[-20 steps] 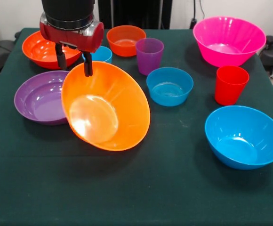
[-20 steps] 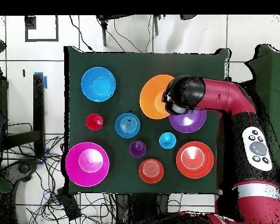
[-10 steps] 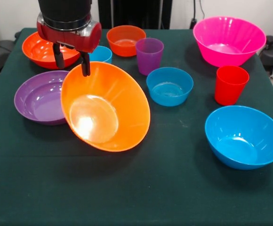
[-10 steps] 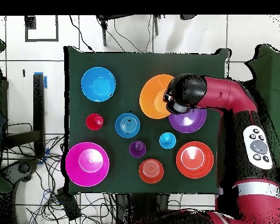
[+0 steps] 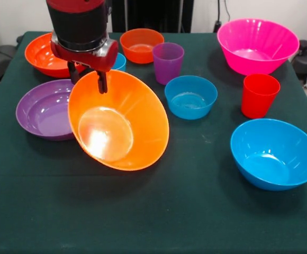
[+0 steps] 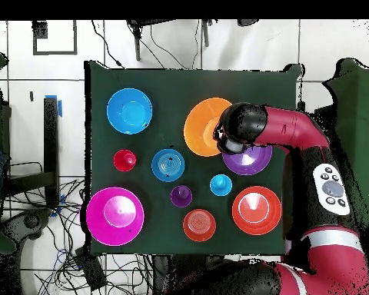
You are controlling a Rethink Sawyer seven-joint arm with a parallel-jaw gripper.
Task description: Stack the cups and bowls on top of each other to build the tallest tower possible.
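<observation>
since half a second before, the gripper (image 5: 87, 80) had shifted a little toward the table's middle and sat lower against the large orange bowl (image 5: 119, 120), which kept the same tilt. the bowl stood tipped on its side, its mouth facing the front camera and its base low on the cloth, resting against the purple bowl (image 5: 43, 109). the gripper was at the bowl's upper rim, one finger (image 5: 101, 82) inside and the other behind the wall, open around the rim. the bowl rested below the gripper, near the table's (image 5: 196, 211) middle. in the overhead view the arm's wrist covered the gripper at the orange bowl's (image 6: 203, 127) edge.
</observation>
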